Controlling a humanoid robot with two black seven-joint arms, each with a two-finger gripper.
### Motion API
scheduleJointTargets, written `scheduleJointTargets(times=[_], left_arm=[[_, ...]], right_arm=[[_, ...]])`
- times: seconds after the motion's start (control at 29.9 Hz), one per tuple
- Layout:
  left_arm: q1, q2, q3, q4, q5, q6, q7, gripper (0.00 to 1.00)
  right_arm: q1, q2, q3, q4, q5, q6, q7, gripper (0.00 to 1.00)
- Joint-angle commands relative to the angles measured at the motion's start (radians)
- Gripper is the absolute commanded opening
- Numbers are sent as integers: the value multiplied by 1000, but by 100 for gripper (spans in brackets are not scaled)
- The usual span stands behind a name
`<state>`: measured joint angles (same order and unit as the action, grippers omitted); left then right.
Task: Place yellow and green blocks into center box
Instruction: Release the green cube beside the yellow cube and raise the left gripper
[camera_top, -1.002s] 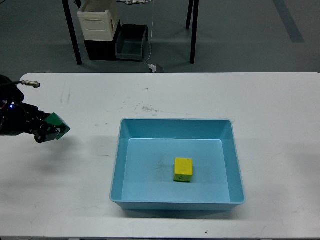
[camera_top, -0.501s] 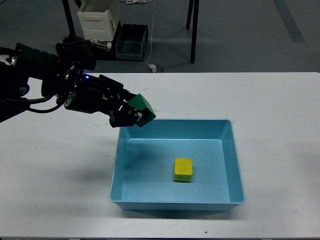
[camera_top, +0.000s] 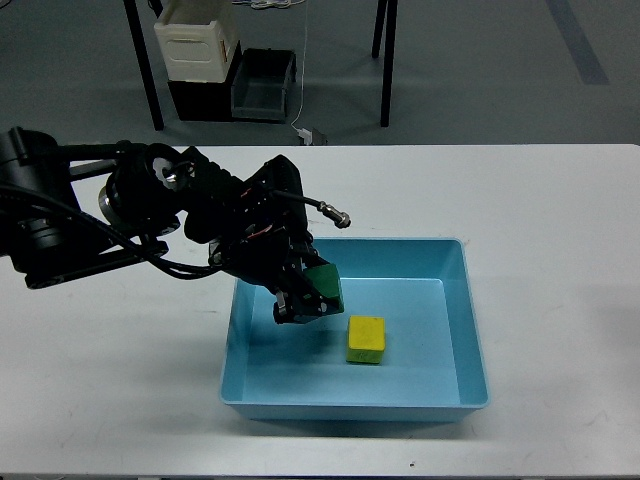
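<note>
Green block (camera_top: 325, 287) pinched in the left gripper (camera_top: 306, 298) above the box (camera_top: 455, 262); dropped now, it could bounce onto the yellow block (camera_top: 366, 340).

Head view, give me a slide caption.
Left end effector holds green cube block over light-blue plastic box, beside yellow cube block.

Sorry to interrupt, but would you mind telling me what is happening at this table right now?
The robot's left gripper is shut on a green block and holds it over the blue box in the middle of the white table. A yellow block already lies on the box floor. The green one is not released yet. The right arm is out of view.
</note>
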<state>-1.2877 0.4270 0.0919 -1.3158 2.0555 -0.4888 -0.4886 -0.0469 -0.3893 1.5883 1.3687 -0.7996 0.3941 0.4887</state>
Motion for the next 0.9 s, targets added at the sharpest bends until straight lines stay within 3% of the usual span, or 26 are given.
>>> scheduleJointTargets(times=[0.0, 0.17, 0.43, 0.57, 0.87], left_arm=[[36, -30, 8, 20, 3, 0, 0, 45], [77, -37, 8, 35, 29, 0, 0, 69], [83, -36, -4, 64, 29, 0, 0, 89], [88, -30, -29, 72, -33, 0, 0, 97], [137, 24, -190, 72, -684, 0, 0, 100]], right_arm=[[-1, 0, 5, 1, 0, 0, 0, 100], [-1, 1, 7, 1, 0, 0, 0, 100], [2, 1, 1, 6, 0, 2, 0, 100], [7, 1, -4, 4, 0, 3, 0, 100], [104, 7, -16, 10, 3, 11, -7, 100]])
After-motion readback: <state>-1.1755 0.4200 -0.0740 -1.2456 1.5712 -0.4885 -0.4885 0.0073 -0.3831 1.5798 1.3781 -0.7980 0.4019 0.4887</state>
